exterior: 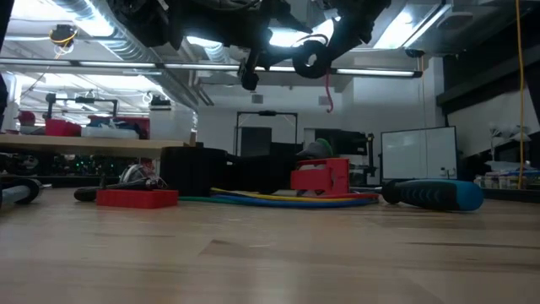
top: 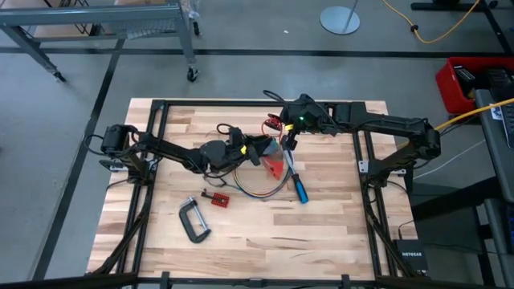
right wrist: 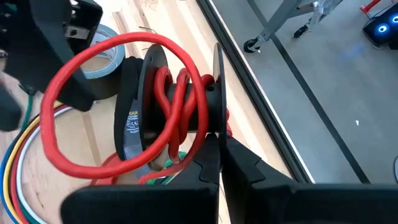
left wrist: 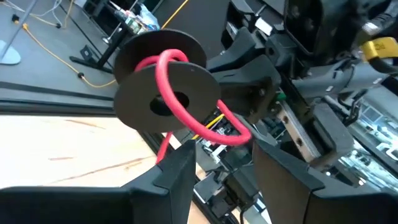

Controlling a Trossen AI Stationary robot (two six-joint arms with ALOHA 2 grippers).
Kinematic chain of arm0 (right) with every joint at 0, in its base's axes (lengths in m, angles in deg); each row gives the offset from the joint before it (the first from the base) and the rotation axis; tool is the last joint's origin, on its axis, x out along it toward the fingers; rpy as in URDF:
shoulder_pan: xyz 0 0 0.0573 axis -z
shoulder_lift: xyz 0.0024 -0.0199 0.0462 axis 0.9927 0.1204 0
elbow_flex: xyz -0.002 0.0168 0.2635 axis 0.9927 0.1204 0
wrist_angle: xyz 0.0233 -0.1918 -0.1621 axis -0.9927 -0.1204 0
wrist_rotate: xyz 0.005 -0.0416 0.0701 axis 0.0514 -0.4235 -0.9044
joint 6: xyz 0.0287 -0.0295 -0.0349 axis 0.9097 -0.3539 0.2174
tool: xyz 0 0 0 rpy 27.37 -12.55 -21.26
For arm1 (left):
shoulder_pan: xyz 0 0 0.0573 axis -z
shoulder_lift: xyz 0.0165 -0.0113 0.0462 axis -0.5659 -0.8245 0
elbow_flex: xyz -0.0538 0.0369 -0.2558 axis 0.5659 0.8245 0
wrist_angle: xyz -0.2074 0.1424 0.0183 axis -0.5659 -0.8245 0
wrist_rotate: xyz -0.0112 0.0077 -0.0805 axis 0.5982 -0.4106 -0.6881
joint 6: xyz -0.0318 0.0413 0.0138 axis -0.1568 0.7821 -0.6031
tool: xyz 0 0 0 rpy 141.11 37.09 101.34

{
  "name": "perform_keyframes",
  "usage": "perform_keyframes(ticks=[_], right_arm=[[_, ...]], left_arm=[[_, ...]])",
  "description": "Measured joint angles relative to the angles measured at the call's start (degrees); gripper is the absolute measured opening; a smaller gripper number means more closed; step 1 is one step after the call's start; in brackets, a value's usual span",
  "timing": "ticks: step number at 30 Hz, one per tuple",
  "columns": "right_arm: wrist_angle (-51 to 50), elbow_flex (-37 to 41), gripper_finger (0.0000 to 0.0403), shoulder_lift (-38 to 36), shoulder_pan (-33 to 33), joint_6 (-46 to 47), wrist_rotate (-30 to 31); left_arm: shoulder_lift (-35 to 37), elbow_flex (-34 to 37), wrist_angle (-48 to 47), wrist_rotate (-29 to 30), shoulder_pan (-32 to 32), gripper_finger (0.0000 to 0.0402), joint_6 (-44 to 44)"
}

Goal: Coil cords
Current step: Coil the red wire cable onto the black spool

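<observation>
Surface: wooden table (top: 337, 233), grey workshop floor around it.
Right gripper (right wrist: 219, 163): raised over table's far middle, fingers pinched together on rim of black spool (right wrist: 180, 102).
Red cord (right wrist: 112, 106): wound on that spool, one loose loop hanging off.
Left gripper (left wrist: 224, 177): mid-table, just beside spool, fingers apart, holding nothing.
Multicolour cord (top: 259, 186): lying looped on table beneath the grippers.
Blue-handled screwdriver (top: 299, 189): beside that loop.
C-clamp (top: 193, 221): nearer front, well apart.
</observation>
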Motion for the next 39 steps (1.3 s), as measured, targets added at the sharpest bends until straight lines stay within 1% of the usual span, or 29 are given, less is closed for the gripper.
perform_keyframes(ticks=[13,16,22,27,31,35,37,39], right_arm=[[0.1,0.0,0.0005,0.0,0.0,0.0,-0.9],[0.2,0.0,0.0005,0.0,0.0,0.0,-0.9],[0.2,0.0,0.0005,0.0,0.0,0.0,-0.9],[0.2,0.0,0.0005,0.0,0.0,0.0,-0.9],[0.2,0.0,0.0005,0.0,0.0,0.0,-0.9],[0.2,0.0,0.0006,0.0,0.0,0.0,-0.9],[0.2,0.0,0.0006,0.0,0.0,0.0,-0.9],[0.2,0.0,0.0006,0.0,0.0,0.0,-0.9]], left_arm=[[0.0,0.0,0.0,0.0,-1.1,0.0146,0.1],[0.0,0.0,-0.1,0.0,-1.1,0.0126,0.2],[0.0,0.0,-0.2,0.0,-0.9,0.0073,2.1],[0.0,0.0,-0.1,0.0,-0.3,0.0054,2.9],[0.0,0.0,-0.1,0.0,-0.5,0.0051,2.6],[0.0,0.0,-0.2,-0.1,-0.6,0.0057,2.0],[0.0,0.0,-0.2,-1.5,-0.4,0.0063,3.2],[0.0,0.0,-0.1,-4.7,-0.1,0.0069,4.4]])
